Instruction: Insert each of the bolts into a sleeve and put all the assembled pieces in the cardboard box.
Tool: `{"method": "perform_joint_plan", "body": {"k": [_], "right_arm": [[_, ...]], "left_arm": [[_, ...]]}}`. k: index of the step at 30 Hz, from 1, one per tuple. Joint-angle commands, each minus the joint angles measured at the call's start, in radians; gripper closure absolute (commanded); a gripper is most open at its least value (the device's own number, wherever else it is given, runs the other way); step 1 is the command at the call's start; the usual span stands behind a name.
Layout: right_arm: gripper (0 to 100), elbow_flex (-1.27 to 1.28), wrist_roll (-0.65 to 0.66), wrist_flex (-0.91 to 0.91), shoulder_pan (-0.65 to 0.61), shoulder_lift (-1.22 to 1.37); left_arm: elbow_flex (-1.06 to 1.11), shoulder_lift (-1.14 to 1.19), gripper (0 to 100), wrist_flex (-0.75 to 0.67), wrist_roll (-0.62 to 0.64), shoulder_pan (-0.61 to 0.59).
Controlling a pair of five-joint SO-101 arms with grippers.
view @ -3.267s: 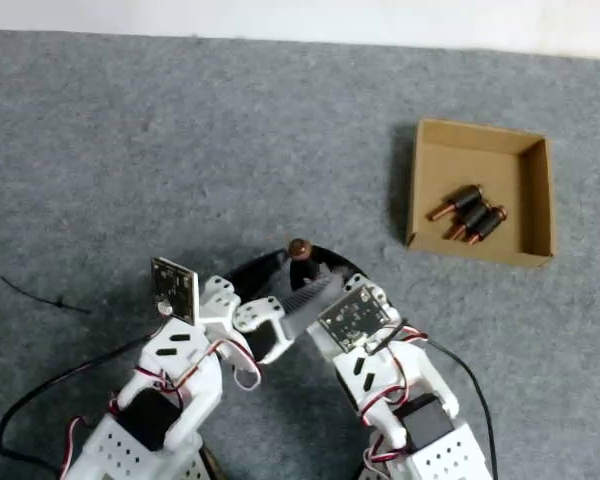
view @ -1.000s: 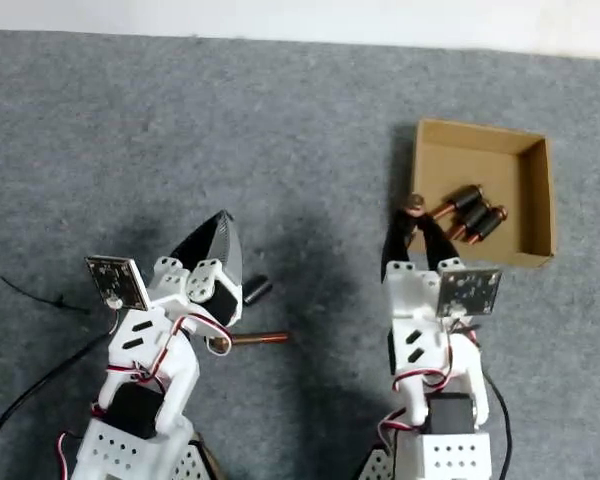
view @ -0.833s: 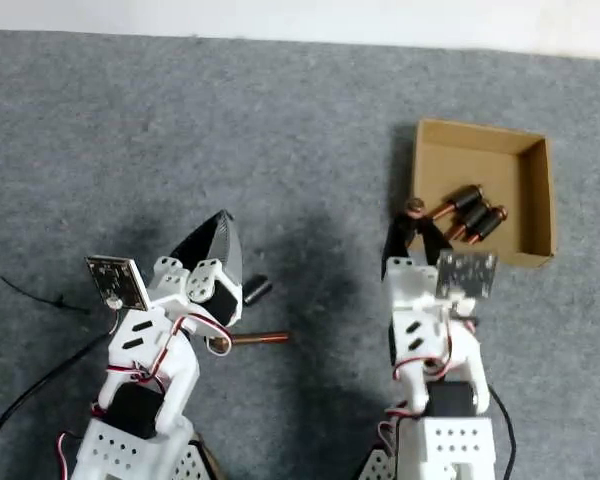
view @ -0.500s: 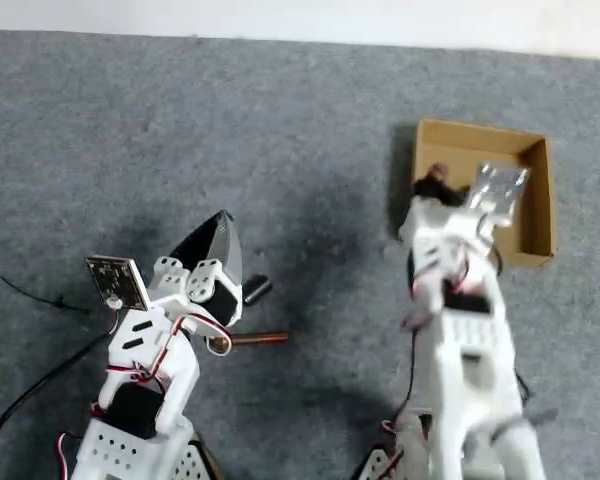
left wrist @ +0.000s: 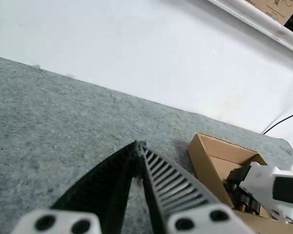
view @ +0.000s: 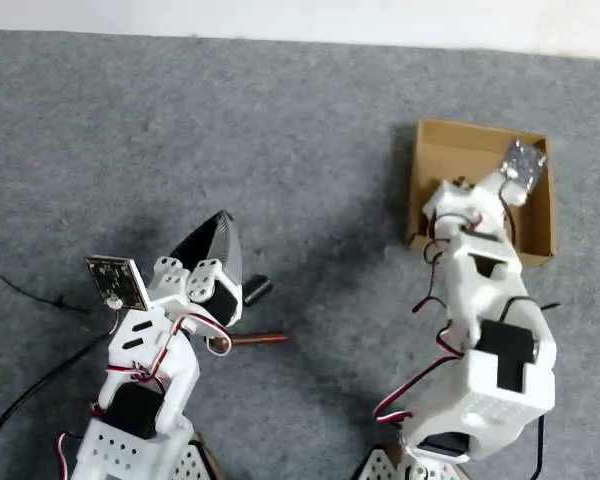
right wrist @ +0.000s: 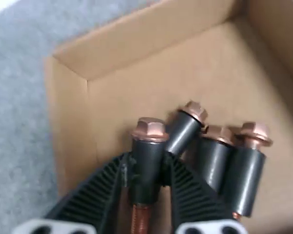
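My right gripper [right wrist: 145, 163] is opening around an assembled piece [right wrist: 147, 146], a copper bolt in a black sleeve, just above the floor of the cardboard box [right wrist: 136, 73]. Three assembled pieces [right wrist: 216, 156] lie in the box beside it. From above, my right arm [view: 477, 262] stretches over the cardboard box [view: 478, 131]. My left gripper [view: 220, 240] is shut on nothing and hangs over the mat at the left. A loose black sleeve [view: 257, 290] and a bare copper bolt [view: 262, 339] lie on the mat next to the left arm.
Grey mat [view: 280, 130] covers the table, with open room at the back and middle. A thin black cable [view: 40, 296] lies at the left edge. In the left wrist view the box [left wrist: 219, 151] is off to the side, beyond the shut fingertips [left wrist: 136, 146].
The right arm has reached from the box's near left corner to over the box, carrying the assembled piece. The left arm, loose sleeve and bolt have stayed put for the last second.
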Motion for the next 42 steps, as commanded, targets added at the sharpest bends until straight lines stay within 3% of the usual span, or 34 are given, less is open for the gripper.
{"method": "perform_joint_plan", "body": {"k": [1,12,18,25,32,38,42], "right_arm": [[81.1,-0.061,-0.009,-0.024,0.012,-0.016],[78.6,-0.028,-0.009,-0.001,-0.012,-0.079],[78.6,0.14,-0.009,0.125,-0.127,-0.34],[78.6,0.427,-0.006,0.127,-0.257,-0.734],[78.6,0.723,0.299,0.13,-0.515,-1.099],[78.6,0.848,0.315,0.142,-0.591,-1.316],[78.6,0.854,0.316,0.255,-0.595,-1.342]], "left_arm": [[0.019,-0.015,99,-0.021,-0.008,-0.015],[0.019,-0.015,99,-0.017,-0.008,-0.05],[0.019,-0.015,99,-0.02,-0.006,-0.113],[0.019,-0.015,99,-0.017,-0.008,-0.14],[0.016,-0.016,99,-0.02,-0.002,-0.222],[0.016,-0.016,99,-0.02,-0.002,-0.222],[0.016,-0.016,99,-0.02,-0.002,-0.222]]}}
